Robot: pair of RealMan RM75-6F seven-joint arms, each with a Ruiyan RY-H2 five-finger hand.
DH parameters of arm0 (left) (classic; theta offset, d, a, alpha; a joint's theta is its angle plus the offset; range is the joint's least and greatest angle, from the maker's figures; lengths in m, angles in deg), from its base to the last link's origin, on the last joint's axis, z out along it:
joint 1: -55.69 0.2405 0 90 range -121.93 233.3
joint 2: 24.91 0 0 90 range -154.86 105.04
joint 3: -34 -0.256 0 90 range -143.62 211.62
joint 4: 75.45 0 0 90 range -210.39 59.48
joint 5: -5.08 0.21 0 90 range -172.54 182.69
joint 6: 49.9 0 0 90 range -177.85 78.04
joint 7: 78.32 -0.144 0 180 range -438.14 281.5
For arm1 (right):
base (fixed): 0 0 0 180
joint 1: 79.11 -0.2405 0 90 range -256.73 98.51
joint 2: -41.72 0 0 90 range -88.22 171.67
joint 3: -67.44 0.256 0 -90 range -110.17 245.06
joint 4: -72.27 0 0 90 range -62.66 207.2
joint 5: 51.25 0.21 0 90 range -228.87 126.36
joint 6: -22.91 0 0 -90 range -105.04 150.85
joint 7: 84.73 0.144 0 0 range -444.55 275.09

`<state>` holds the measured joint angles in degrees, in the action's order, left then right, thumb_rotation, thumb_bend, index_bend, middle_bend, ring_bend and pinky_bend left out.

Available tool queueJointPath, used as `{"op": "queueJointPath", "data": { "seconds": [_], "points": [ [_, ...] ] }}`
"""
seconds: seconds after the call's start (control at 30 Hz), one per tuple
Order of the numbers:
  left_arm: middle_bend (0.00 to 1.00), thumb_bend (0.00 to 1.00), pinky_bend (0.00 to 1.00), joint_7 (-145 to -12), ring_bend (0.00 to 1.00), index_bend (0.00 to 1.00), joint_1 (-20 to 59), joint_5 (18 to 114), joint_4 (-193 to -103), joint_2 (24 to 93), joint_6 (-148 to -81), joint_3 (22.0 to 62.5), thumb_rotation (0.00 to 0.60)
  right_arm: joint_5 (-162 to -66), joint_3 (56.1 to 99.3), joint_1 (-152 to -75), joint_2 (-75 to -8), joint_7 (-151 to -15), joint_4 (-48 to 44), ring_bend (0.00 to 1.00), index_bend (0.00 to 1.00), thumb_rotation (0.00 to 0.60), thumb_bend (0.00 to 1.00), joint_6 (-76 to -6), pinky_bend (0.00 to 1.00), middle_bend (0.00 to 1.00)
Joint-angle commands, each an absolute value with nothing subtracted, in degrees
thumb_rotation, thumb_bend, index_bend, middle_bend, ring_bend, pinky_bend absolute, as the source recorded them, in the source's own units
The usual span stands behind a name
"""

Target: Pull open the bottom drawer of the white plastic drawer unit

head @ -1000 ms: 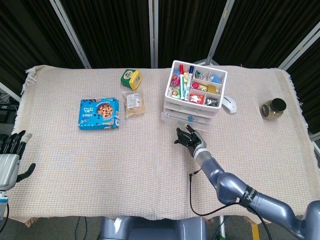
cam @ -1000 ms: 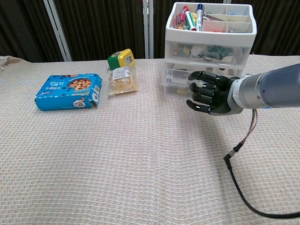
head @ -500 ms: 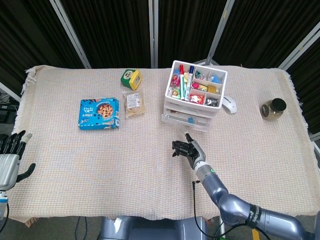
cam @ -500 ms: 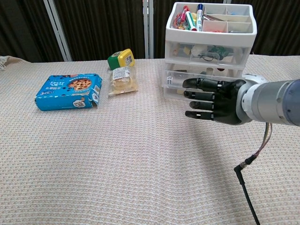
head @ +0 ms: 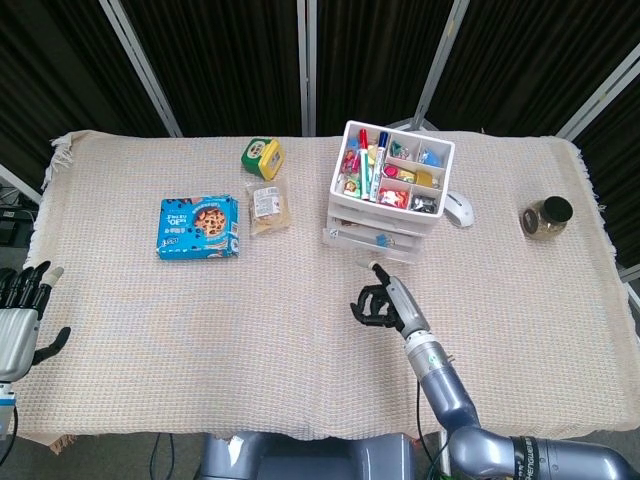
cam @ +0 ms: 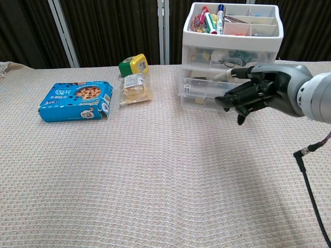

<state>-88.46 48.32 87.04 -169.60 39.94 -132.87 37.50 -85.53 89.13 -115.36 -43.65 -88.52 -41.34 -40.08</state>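
Drawer unit [head: 388,195] at rear centre of bench [head: 300,350]; bottom drawer [cam: 204,94] pulled open. Right hand [cam: 261,93] just in front of unit, apart from it, fingers [cam: 232,98] curled and empty. Left hand [head: 18,310] well to the left of unit at bench edge, fingers upright and spread, holding nothing. Step in hand, as judged: right hand drawing back from opened drawer. Next move likely takes right hand farther away from unit, leaving drawer open. Drawer handle hidden behind right hand in chest view and too small to make out in head view; left hand absent from chest view; right forearm cut off at frame edge.
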Motion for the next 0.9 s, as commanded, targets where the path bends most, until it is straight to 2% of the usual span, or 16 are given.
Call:
{"op": "queueJointPath", "data": {
  "seconds": [0.03,0.2,0.47,0.9],
  "points": [
    [0.00,0.34,0.00,-88.6,0.00,0.07,48.3,87.0,-169.6,39.9,-132.8,37.5,0.600,-85.3,86.5,-119.1,-40.6,-100.1,-37.9,0.74,0.18,0.600,0.33,-45.9,0.60,0.67],
    [0.00,0.34,0.00,-88.9,0.00,0.07,48.3,86.9,-169.8,40.0,-132.9,37.6,0.600,-81.2,86.4,-121.6,-39.6,-108.4,-35.5,0.76,0.18,0.600,0.33,-48.4,0.61,0.69],
    [0.00,0.34,0.00,-89.0,0.00,0.07,48.3,86.8,-169.9,40.0,-132.9,37.6,0.600,-76.9,86.3,-123.4,-39.9,-113.8,-33.2,0.76,0.21,0.600,0.33,-49.2,0.61,0.69],
    [0.00,0.34,0.00,-88.9,0.00,0.07,48.3,86.8,-169.9,39.9,-132.8,37.5,0.600,-74.3,86.6,-124.2,-40.9,-114.8,-31.4,0.76,0.25,0.600,0.33,-47.9,0.61,0.69]
  ]
}}
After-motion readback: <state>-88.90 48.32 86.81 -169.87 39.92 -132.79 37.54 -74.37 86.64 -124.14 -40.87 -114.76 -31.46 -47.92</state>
